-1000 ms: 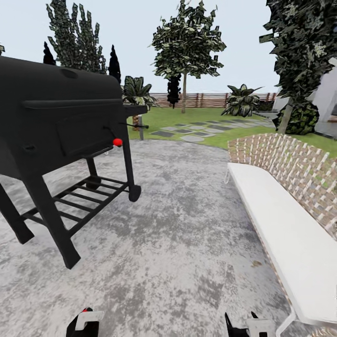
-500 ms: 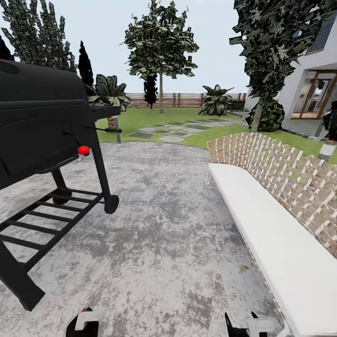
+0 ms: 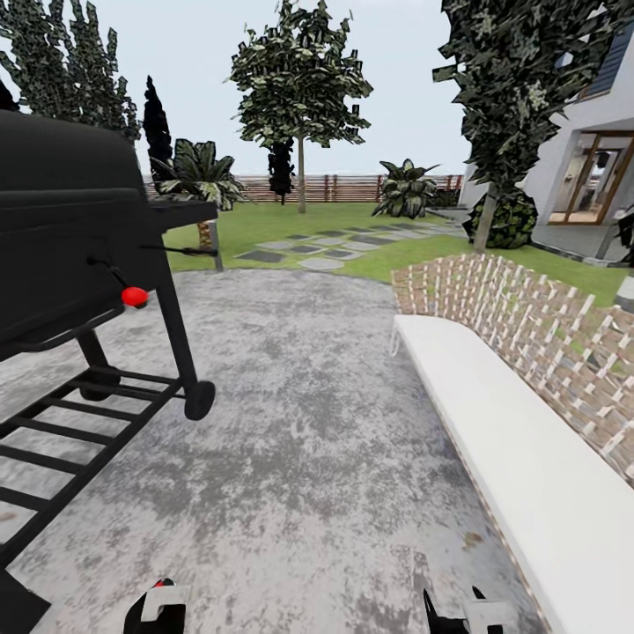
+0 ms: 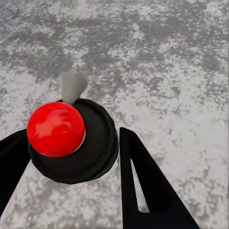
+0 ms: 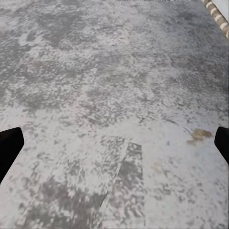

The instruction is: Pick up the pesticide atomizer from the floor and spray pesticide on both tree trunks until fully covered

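I am holding the left hand (image 4: 71,145) low over the mottled grey paved floor (image 4: 162,57). Its two black fingers (image 4: 143,186) are sitting on either side of the small near-black pesticide atomizer with the round red top (image 4: 93,148), and they look clamped on its body. The bottle's long axis is pointing roughly along the fingers, red top towards the camera. The right hand (image 5: 114,143) is hanging with its fingers wide apart, holding nothing, with bare paving under it.

So the atomizer is already in hand, and what matters is where the trunks lie. Both are well ahead across the green lawn (image 3: 291,220): the straight pale trunk of the leafy tree (image 3: 300,180) is ahead and slightly left, and the second tree's grey-tan trunk (image 3: 485,222) is off to the right, by the white house (image 3: 572,167). The big black barbecue grill (image 3: 79,238) is crowding my left, and the white woven-backed bench (image 3: 493,414) my right, so I am judging the lane between them as my way through.
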You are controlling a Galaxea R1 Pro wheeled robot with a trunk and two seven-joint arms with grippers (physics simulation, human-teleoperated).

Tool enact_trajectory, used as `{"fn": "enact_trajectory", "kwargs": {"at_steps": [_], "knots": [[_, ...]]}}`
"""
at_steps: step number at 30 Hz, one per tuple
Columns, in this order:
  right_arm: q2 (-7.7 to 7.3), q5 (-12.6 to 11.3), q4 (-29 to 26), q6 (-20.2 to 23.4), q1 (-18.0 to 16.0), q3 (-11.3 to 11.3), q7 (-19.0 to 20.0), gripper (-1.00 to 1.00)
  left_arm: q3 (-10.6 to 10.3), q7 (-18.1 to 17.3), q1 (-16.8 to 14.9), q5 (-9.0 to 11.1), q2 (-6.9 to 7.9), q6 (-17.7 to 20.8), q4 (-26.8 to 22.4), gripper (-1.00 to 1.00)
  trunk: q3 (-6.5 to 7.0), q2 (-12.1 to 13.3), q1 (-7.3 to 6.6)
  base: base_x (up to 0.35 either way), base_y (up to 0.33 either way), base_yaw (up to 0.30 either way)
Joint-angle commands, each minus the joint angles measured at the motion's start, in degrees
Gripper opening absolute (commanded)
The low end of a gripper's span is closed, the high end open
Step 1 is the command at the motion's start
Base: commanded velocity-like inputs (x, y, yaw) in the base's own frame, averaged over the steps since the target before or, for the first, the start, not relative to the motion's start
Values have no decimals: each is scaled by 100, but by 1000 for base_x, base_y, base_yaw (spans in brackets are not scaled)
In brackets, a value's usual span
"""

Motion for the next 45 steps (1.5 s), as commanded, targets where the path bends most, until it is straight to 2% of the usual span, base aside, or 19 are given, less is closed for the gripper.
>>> {"fn": "enact_trajectory", "kwargs": {"at_steps": [1,45], "knots": [[0,0,0,-1,-1,0,0,100,0,0,0,0,0,0,1,-100,0,0,0,338,0,0],[3,0,36,1,1,0,-1,100,0,0,0,6,0,-9,8,-100,0,0,0,338,0,0]]}}
